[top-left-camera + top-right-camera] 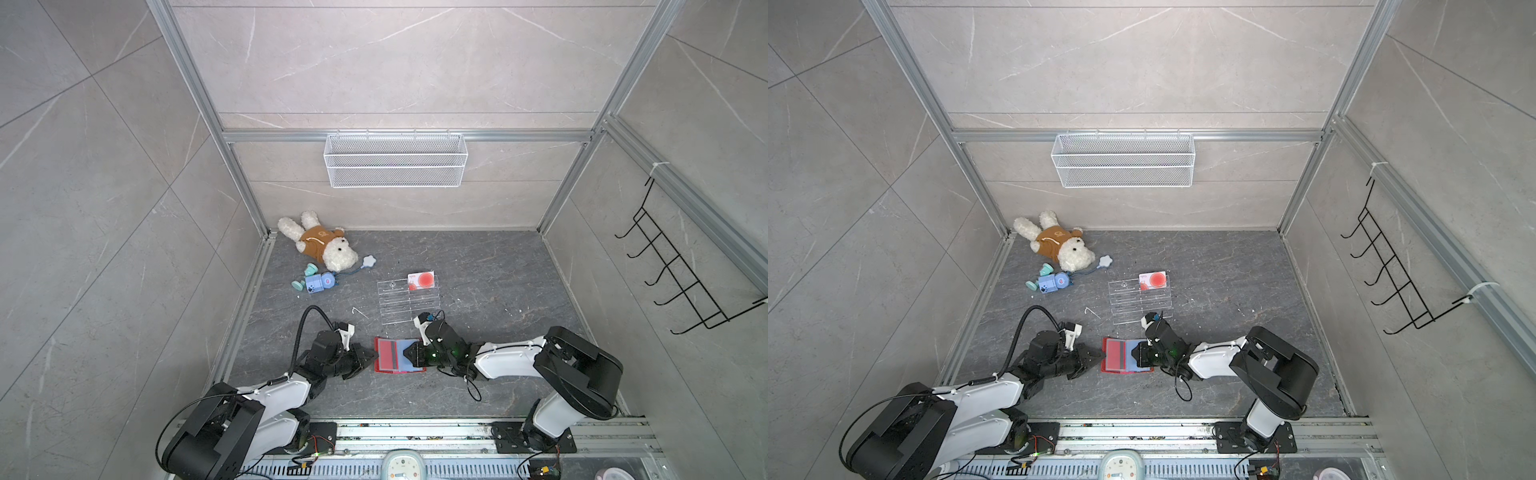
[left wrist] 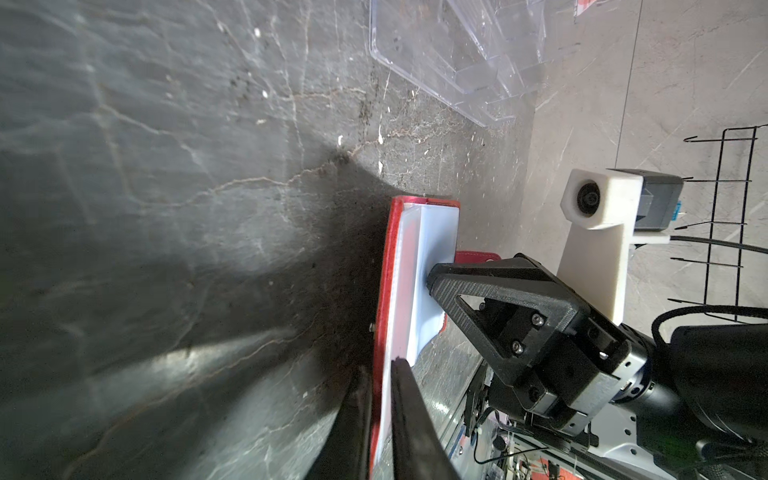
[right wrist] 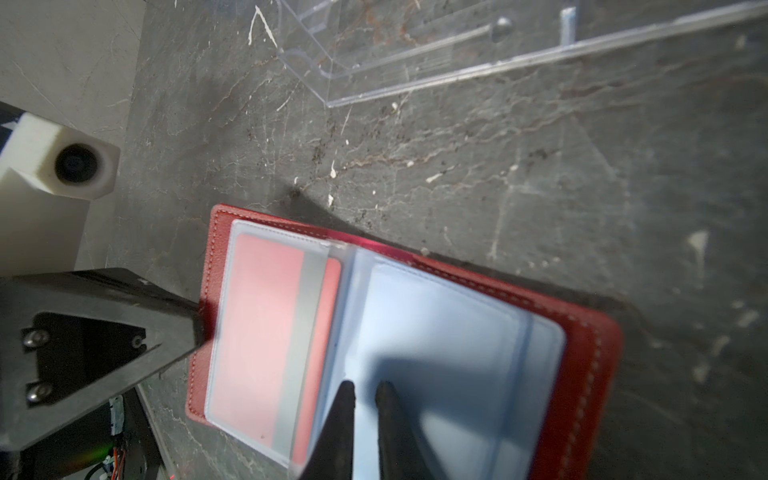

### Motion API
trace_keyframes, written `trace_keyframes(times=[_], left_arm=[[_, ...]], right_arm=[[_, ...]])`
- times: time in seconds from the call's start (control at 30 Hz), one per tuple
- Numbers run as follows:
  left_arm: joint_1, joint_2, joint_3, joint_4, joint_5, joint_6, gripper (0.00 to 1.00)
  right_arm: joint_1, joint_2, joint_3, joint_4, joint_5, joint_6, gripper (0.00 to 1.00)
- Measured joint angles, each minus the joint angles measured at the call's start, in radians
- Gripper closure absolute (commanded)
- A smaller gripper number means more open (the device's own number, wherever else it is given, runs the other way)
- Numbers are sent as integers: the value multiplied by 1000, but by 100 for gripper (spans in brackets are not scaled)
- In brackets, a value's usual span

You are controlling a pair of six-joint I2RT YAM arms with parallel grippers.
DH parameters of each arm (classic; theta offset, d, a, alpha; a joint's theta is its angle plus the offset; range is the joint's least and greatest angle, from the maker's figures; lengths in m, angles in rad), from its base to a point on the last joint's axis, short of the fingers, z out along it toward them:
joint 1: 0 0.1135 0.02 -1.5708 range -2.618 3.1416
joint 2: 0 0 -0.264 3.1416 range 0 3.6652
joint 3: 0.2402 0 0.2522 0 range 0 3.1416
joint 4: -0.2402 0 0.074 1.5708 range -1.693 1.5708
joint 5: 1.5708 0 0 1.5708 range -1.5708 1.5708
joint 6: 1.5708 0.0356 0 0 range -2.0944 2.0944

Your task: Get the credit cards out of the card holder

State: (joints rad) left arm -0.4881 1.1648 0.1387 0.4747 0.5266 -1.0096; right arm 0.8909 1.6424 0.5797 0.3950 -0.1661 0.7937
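Between the two arms on the desk (image 1: 478, 291), we see the card holder (image 1: 395, 356) lying open. Our left pincer (image 2: 380, 365) is clamped on its red cover edge; our right pincer (image 3: 365, 386), nearly closed, touches the blue sleeves (image 3: 449, 332). One credit card (image 3: 266, 332) sits sleeved inside, another card (image 1: 421, 280) on the acrylic stand (image 1: 399, 307).

The walls (image 1: 395, 62) are showing big grey tiles with thin white lines, like stone. Shiny metal bars (image 1: 407, 136) are running along their edges and corners. A white wire basket (image 1: 395, 160) is hanging on the back wall. A black rack (image 1: 688, 259) with hooks is hanging on the wall at the right. The tabletop (image 1: 498, 270) is looking dark grey and cracked, with small white specks. Soft light is falling from above and making faint shadows.
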Motion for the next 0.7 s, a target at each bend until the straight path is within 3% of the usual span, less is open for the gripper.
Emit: trace_keyframes(times=[0.2,0.3,0.43,0.5,0.63,0.7], left_arm=[[0,6,0,2,4,4,92],[0,7,0,2,6,12,100],[1,6,0,3,8,18,100],[1,5,0,3,8,18,100],[0,-14,-3,3,9,18,100],[0,-33,-9,3,8,18,100]], right_arm=[[0,2,0,3,-3,0,84],[0,2,0,3,-3,0,84],[0,2,0,4,-5,0,82],[0,2,0,10,-13,9,73],[2,-29,-1,13,-42,31,44],[5,-71,-2,-2,-45,33,34]])
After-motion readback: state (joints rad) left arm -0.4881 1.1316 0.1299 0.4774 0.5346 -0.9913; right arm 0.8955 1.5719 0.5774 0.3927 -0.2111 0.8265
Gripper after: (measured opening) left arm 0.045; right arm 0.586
